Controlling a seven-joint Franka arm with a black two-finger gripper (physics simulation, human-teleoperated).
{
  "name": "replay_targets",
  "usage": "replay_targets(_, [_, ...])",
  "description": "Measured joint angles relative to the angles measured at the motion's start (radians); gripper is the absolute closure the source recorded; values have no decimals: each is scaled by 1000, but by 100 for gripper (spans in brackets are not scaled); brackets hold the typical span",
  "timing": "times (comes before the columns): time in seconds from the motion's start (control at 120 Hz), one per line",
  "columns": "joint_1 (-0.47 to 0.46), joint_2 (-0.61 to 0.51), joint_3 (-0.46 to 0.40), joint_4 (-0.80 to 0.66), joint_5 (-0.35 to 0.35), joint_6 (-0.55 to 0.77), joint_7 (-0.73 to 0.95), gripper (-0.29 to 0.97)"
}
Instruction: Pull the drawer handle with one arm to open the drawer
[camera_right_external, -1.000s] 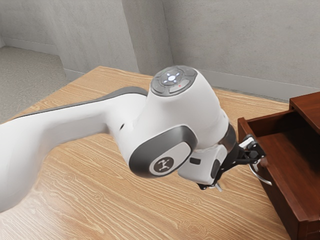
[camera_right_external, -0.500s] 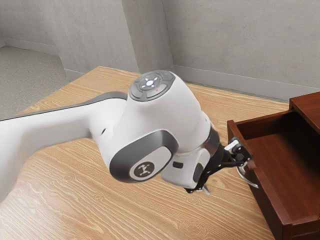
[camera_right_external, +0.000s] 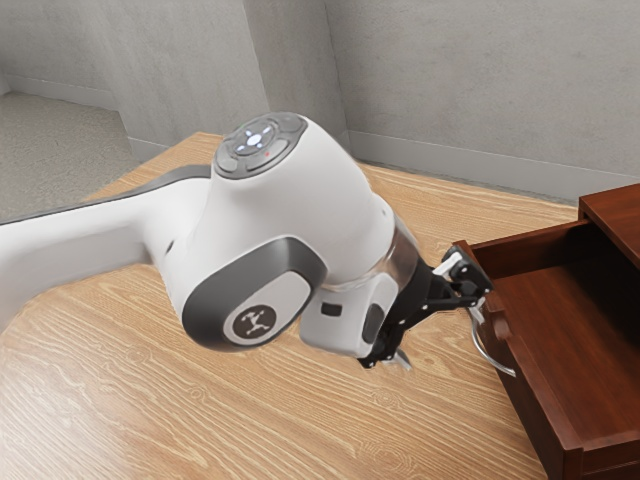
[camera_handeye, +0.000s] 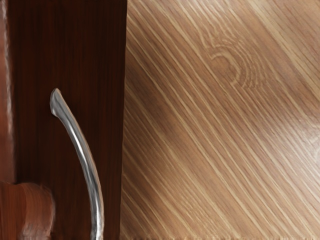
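Where the exterior view's right edge cuts it off, the drawer (camera_right_external: 560, 330) stands open out of its dark red-brown cabinet (camera_right_external: 612, 215), inside bare. The handle (camera_right_external: 487, 357), a curved silver bar, sits on the drawer's front face, toward the arm. The gripper (camera_right_external: 472, 292) is at the handle's upper end, claw spread wide open as far as the side camera shows. The white arm (camera_right_external: 290, 230) comes in from the exterior view's left, low over the table (camera_right_external: 150, 400), light wood grain. Grey wall and grey floor behind.

Wrist view adds the close-up: handle (camera_handeye: 85, 160) bowing off the dark drawer front (camera_handeye: 75, 50), far end fixed to the panel, near end running out under the hand. A blurred reddish wooden lump (camera_handeye: 25, 210) lies beside that near end; can't tell what part it is. Table (camera_handeye: 225, 125) runs just beside the panel's edge. The drawer's inside, cabinet and arm show from the side camera; the handle's bow off the panel reads clearer from the wrist.
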Motion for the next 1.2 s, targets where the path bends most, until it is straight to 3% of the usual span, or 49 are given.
replay_targets(0.267, [2,-55,27,50,-9,-68,-4,0])
replay_targets(0.433, [14,-52,66,201,-25,-265,-35,0])
replay_targets(0.583, [31,-44,217,273,-41,-457,-97,0])
replay_targets(0.65, [64,-35,240,291,-40,-530,-141,0])
replay_targets(0.758, [287,-35,75,299,-36,-622,-223,0])
replay_targets(0.825, [360,-37,23,301,-34,-661,-270,0])
replay_targets(1.2, [382,-31,3,319,-33,-754,-522,0])
